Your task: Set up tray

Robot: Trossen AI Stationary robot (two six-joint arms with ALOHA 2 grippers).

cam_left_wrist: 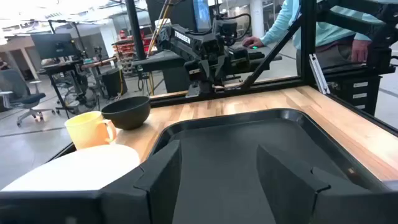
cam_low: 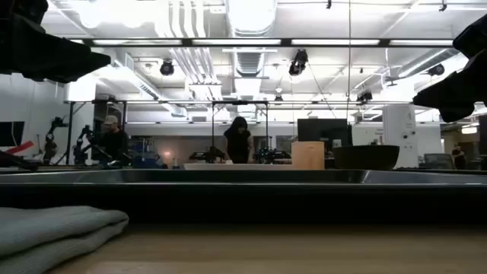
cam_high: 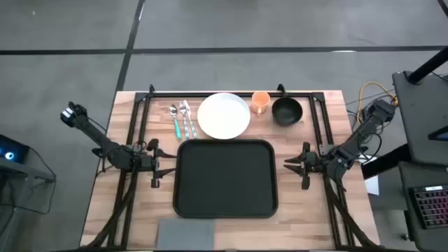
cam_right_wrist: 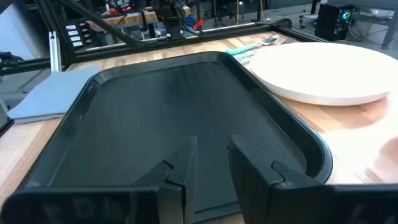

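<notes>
The large black tray [cam_high: 225, 178] lies flat in the middle of the wooden table, with nothing on it. My left gripper [cam_high: 162, 166] stands open just off the tray's left rim, its fingers level and pointing at the tray [cam_left_wrist: 249, 137]. In the left wrist view the left gripper [cam_left_wrist: 219, 158] shows a wide gap. My right gripper [cam_high: 292, 166] stands at the tray's right rim and faces the left one. Its fingers [cam_right_wrist: 212, 142] are a little apart, with nothing between them, just off the tray [cam_right_wrist: 161, 99]. Neither gripper visibly touches the tray.
Behind the tray, from left to right, lie cutlery [cam_high: 180, 117], a white plate [cam_high: 224, 115], an orange cup [cam_high: 260, 102] and a black bowl [cam_high: 286, 110]. A folded grey napkin [cam_high: 187, 231] lies at the near edge. People show in the room beyond.
</notes>
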